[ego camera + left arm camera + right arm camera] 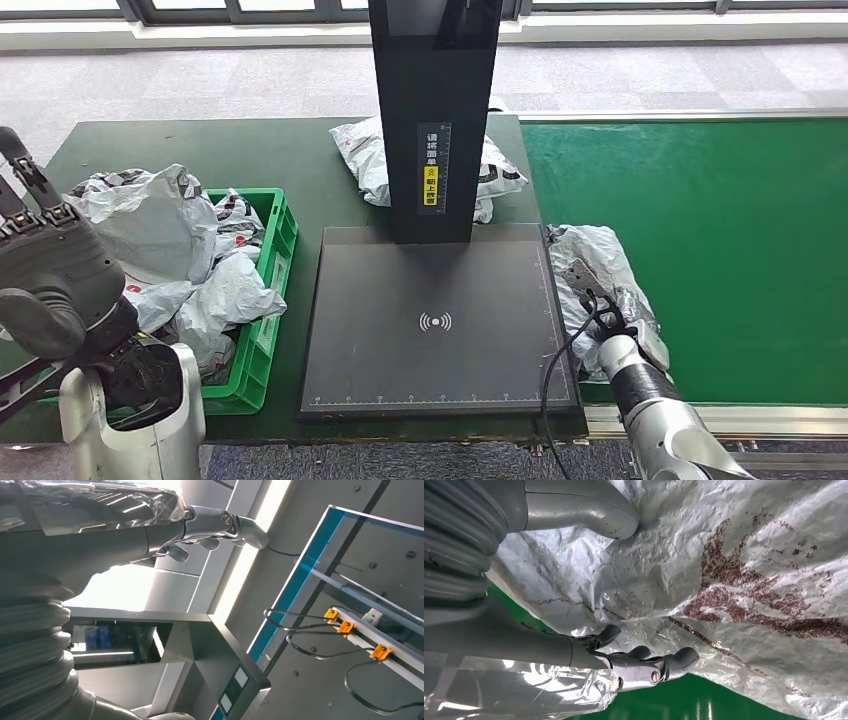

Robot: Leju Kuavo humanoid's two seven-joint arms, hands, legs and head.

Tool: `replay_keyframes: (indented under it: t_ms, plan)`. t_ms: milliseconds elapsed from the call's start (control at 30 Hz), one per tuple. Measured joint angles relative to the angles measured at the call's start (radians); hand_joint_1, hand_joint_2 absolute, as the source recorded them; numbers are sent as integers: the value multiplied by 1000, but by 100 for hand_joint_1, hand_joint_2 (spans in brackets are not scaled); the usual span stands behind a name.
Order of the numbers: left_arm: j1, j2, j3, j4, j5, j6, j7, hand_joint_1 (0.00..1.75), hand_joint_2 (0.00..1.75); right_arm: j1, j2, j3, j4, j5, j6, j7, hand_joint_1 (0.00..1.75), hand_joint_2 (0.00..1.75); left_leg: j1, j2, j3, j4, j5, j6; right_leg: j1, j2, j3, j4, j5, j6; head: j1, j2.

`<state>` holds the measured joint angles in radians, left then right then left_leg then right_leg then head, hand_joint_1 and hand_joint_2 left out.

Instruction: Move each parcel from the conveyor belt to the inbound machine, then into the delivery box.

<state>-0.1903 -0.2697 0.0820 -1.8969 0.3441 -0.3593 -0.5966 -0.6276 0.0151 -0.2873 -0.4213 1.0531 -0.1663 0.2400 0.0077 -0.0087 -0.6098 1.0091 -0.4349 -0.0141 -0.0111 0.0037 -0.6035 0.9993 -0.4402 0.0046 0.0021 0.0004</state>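
Right hand point(598, 312) on grey parcel point(600, 262) at conveyor belt point(720, 250) edge beside inbound machine point(435, 320), thumb and fingers point(674, 660) pressing it, grip unclear. Left hand point(40, 260) raised, holding nothing, fingers apart.

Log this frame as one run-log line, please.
right hand: on grey parcel at belt edge | left hand: raised, empty | scanner pad: bare

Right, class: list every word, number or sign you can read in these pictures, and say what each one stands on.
"请将面单朝上放置", as best it reads: vertical label on the black scanner column, small.
Wireless wave symbol, no words: on the scanner plate.
Ruler ticks along the plate's edges: numbers too small to read.
Dark print on the grey parcels in the green crate: unreadable.
Red marks on the parcel under the right hand: not legible.
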Motion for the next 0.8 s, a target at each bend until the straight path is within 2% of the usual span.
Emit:
replay_keyframes:
  t_ms: [67, 200, 333, 800]
  plan:
    - [1, 0, 0, -1, 0, 2, 2, 0, 175, 1, -1, 0, -1, 8, -11, 7, 3, 175, 0, 0, 0, 0, 0, 0, 0, 0, 0, 0, 0, 0, 0, 0]
    - [4, 0, -2, -1, 0, 1, 3, 0, 175, 5, -5, 0, -2, 14, 20, 1, 175, 175, 0, 0, 0, 0, 0, 0, 0, 0, 0, 0, 0, 0, 0, 0]
    - [4, 0, -7, 1, -6, -2, 0, 0, 175, 16, -10, 0, -1, 33, 91, -26, 175, 175, 0, 0, 0, 0, 0, 0, 0, 0, 0, 0, 0, 0, 0, 0]
    - [10, 0, -8, 1, -11, -1, -1, 0, 175, 18, -12, 0, -2, 39, 116, -48, 175, 175, 0, 0, 0, 0, 0, 0, 1, 0, 0, 0, 0, 0, 0, 0]
